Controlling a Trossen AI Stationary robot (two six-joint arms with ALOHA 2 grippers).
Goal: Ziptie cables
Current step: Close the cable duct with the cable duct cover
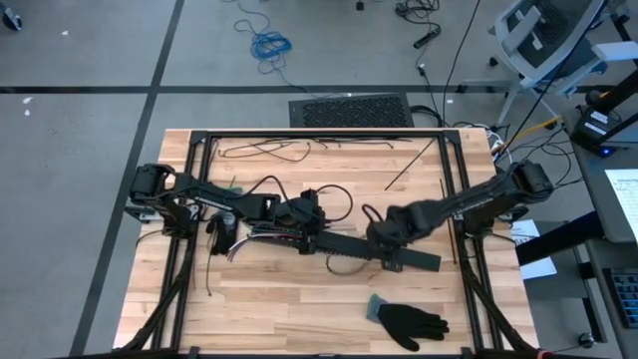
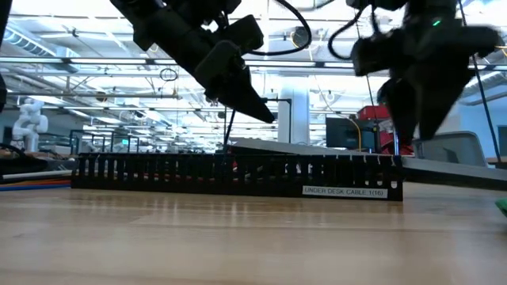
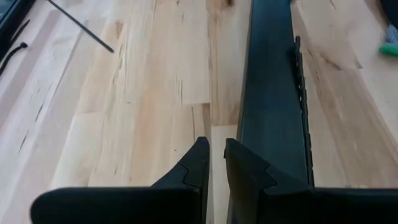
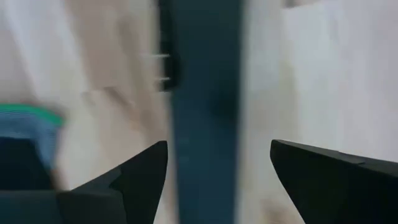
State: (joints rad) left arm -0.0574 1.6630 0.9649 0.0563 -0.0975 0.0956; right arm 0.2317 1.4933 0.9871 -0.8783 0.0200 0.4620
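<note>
A long black slotted strip [image 1: 384, 251] lies on the wooden table, also seen in the low view [image 2: 238, 176]. The cables [image 1: 236, 246], a loose bundle of coloured wires, lie on the table at its left end [image 2: 32, 180]. My left gripper [image 1: 317, 237] hangs slanting over the strip's middle. Its fingers [image 3: 214, 155] stand a narrow gap apart, with nothing seen between them. My right gripper [image 1: 391, 257] points down over the strip's right part. It is open wide [image 4: 217, 168], one finger on each side above the strip [image 4: 205, 93].
A black glove with a teal cuff [image 1: 411, 321] lies near the front right. Thin black strands [image 1: 269, 152] and a straight black strand [image 1: 409, 165] lie toward the far edge. Black frame rails [image 1: 459, 189] run along the table's sides.
</note>
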